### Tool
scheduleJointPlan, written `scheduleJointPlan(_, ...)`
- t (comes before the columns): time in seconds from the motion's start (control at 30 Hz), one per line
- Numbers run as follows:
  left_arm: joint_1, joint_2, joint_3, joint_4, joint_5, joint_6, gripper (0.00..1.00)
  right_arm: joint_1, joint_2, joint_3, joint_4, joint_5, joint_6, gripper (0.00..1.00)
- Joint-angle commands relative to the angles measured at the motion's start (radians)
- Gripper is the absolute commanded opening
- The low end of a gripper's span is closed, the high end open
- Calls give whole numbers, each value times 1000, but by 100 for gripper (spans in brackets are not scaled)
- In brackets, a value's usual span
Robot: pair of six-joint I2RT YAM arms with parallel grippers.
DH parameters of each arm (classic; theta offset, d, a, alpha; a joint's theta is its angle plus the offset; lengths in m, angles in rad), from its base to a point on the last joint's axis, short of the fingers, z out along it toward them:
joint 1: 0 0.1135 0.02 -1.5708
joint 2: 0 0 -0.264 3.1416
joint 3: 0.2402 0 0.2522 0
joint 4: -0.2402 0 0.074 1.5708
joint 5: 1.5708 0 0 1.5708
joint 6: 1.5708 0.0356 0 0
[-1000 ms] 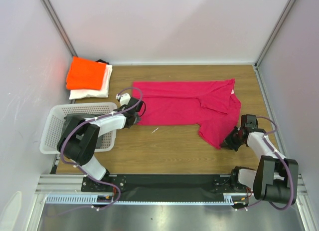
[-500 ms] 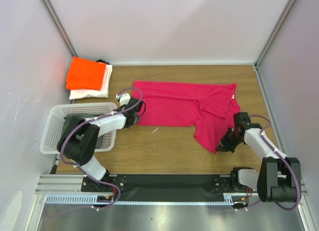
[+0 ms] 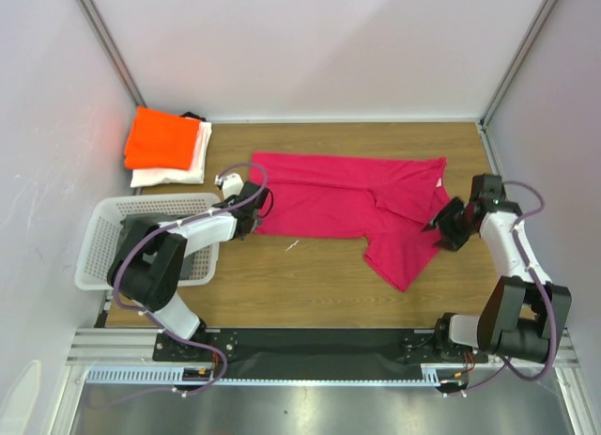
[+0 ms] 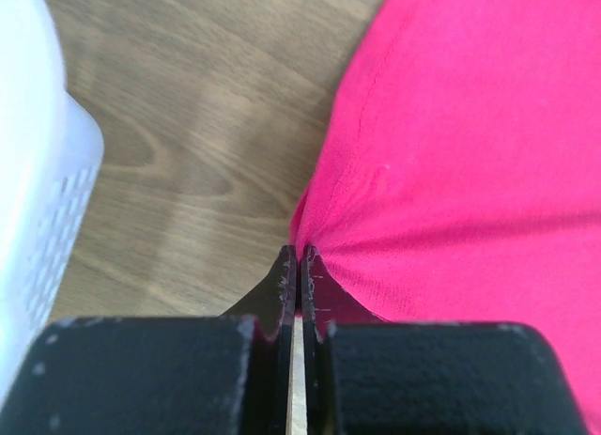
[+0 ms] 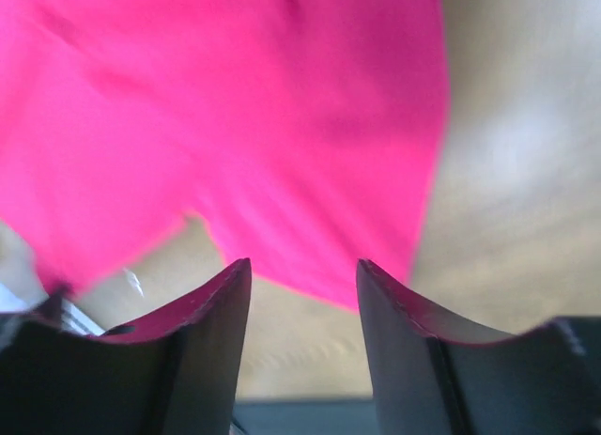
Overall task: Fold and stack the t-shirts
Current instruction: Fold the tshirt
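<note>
Pinching the edge of the pink t-shirt [image 4: 470, 153], the left jaws are pressed together with a small tuck of cloth caught at their tips. From there the fabric spreads ahead of them and to their right, while bare wooden surface [image 4: 188, 125] lies ahead to their left. The white basket [image 4: 28, 200] stands just off their left side.

Seen from above, the pink t-shirt [image 3: 347, 205] lies spread on the surface [image 3: 310, 285] between the two sets of jaws, with a rumpled flap trailing toward the near edge close to the right jaws. The right jaws stand apart and grip nothing. Blurred pink cloth [image 5: 235, 125] fills the view ahead of them, reaching past both tips. They do not touch the shirt's edge.

Well beyond the left jaws, past the basket [image 3: 103, 238], the folded orange t-shirt [image 3: 161, 137] rests on top of the folded white t-shirt [image 3: 178, 172].
</note>
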Motion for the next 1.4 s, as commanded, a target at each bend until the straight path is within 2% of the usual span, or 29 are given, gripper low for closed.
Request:
scheduleJointPlan(0.0, 10, -26, 40, 3, -66, 11, 0, -36, 80, 123, 103, 60, -54, 52)
scheduleJointPlan(0.2, 10, -21, 43, -20, -81, 2, 0, -74, 227, 193, 187, 128, -111, 47)
scheduleJointPlan(0.33, 10, -11, 30, -21, -68, -12, 0, -105, 217, 151, 201, 146, -149, 48)
scheduleJointPlan(0.47, 10, 0, 17, -30, -60, -32, 0, -127, 206, 76, 297, 122, -175, 49)
scheduleJointPlan(0.7, 10, -8, -8, -24, -29, -44, 0, -130, 325, 88, 414, 91, -148, 43)
scheduleJointPlan(1.0, 7, -20, -26, -12, 3, -60, 0, -137, 451, 156, 411, 184, -197, 34)
scheduleJointPlan(1.1, 3, -20, -26, -18, 15, -64, 0, -151, 477, 162, 430, 203, -203, 34)
scheduleJointPlan(1.27, -3, -17, -25, -12, 32, -57, 0, -173, 507, 219, 422, 151, -203, 34)
scheduleJointPlan(1.37, -9, -17, -22, -7, 43, -47, 0, -171, 465, 219, 408, 117, -201, 38)
